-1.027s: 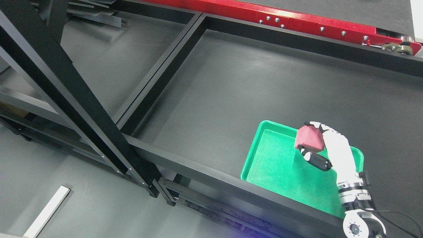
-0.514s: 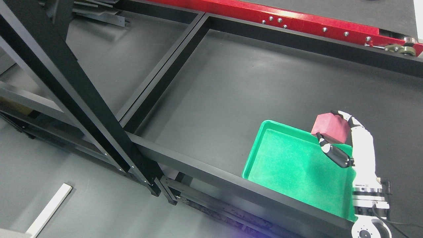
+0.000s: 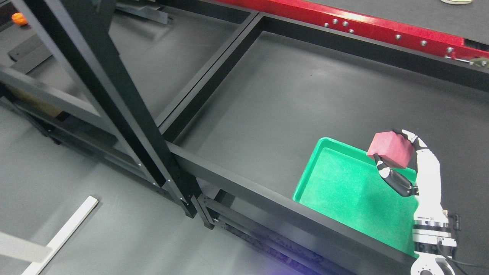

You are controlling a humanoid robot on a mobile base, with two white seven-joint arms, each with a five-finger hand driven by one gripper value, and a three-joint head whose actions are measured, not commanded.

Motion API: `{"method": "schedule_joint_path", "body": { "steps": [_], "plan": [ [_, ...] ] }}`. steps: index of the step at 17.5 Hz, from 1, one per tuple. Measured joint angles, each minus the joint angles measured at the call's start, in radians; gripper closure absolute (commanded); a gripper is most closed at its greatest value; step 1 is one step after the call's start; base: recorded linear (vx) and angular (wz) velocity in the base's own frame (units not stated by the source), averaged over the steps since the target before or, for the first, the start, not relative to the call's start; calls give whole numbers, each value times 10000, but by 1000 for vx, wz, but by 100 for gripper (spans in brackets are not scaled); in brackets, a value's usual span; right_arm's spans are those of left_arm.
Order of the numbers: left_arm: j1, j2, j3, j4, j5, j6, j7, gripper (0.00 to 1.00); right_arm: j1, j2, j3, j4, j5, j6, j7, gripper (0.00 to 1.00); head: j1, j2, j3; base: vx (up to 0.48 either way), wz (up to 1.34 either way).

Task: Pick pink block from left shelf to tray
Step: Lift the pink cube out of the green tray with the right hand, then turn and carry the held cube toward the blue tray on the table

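Note:
My right hand (image 3: 397,152) comes up from the lower right and is shut on the pink block (image 3: 390,149), thumb under it and fingers over its top. The block hangs tilted above the far right part of the green tray (image 3: 328,183), near the tray's back rim. The tray lies on the dark shelf surface at the lower right, with nothing lying in it. My left arm does not show.
A thick black frame post (image 3: 126,107) crosses the left half diagonally. Black shelf rails (image 3: 214,72) border the dark surface, and a red beam (image 3: 382,32) runs along the top. An orange ball (image 3: 17,18) sits at the far top left. A white strip (image 3: 61,236) lies on the floor.
The whole picture has shifted to the right, so the camera moved. My right hand with the block rose and went right toward the tray's far right part, then stayed there.

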Motion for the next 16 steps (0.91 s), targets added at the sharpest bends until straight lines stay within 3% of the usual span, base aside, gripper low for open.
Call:
{"method": "schedule_joint_path", "body": {
  "steps": [16],
  "plan": [
    [-1, 0, -1, 0, 0, -1, 0, 0, 75, 76, -215, -76, -538, -97, 97, 95, 0, 0, 0, -47, 417]
  ]
}}
